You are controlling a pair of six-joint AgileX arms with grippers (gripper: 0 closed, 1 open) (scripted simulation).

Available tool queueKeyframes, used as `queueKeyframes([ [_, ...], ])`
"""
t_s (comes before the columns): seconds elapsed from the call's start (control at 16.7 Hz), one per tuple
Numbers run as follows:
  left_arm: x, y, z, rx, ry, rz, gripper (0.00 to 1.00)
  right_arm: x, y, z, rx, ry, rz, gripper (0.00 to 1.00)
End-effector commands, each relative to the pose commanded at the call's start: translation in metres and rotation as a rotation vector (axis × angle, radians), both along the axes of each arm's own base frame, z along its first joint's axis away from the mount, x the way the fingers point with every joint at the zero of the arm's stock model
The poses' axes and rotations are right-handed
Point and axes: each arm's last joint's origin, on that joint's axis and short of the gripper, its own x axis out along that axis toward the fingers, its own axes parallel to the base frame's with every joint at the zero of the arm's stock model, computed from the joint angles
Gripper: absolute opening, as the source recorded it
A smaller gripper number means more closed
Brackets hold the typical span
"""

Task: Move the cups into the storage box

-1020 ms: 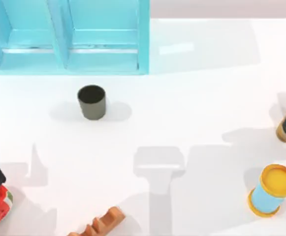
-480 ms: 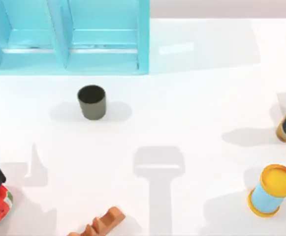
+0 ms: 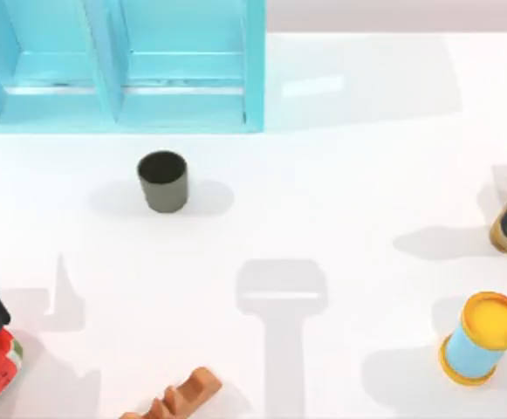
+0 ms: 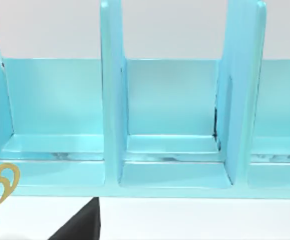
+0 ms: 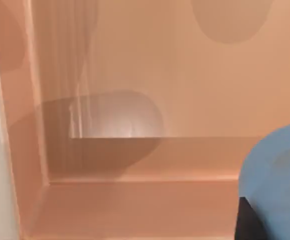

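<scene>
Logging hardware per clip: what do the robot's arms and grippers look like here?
Little can be made out. The left gripper appears in its wrist view as a plain matte black, sharp-angled wedge. The right gripper appears in its wrist view as a black, straight-edged block. No cables or markings can be made out on either.

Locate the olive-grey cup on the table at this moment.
In the top view the olive-grey cup stands upright on the table's left half, just in front of the storage box and apart from it, below its right compartment.
</scene>
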Motion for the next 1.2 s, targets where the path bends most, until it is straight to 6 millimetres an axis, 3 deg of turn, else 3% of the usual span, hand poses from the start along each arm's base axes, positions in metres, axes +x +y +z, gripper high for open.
queueKeyframes([
  [0.24,0.000,0.000,0.000,0.000,0.000,0.000,1.00,-0.002,-0.004,-0.029,0.007,0.008,-0.004,0.00],
  [0.48,0.000,0.000,0.000,0.000,0.000,0.000,1.00,-0.002,-0.004,-0.031,0.007,0.009,-0.002,0.00],
  [1.2,0.000,0.000,0.000,0.000,0.000,0.000,1.00,-0.002,-0.004,-0.031,0.007,0.009,-0.002,0.90],
])
